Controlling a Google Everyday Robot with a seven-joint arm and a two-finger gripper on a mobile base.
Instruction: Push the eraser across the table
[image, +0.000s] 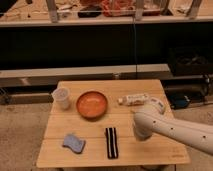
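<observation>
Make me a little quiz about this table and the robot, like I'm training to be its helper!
1. Pick one: what lies just left of the eraser?
A) a banana
B) the blue sponge
C) a fork
2. True or false: the orange bowl stands on the floor.
3. Fill in: as the camera sees it, the pincer, at the tip of the white arm over the table, is on the eraser's ____ side.

Key: 1 B. 2 false, it stands on the table. 3 right.
</observation>
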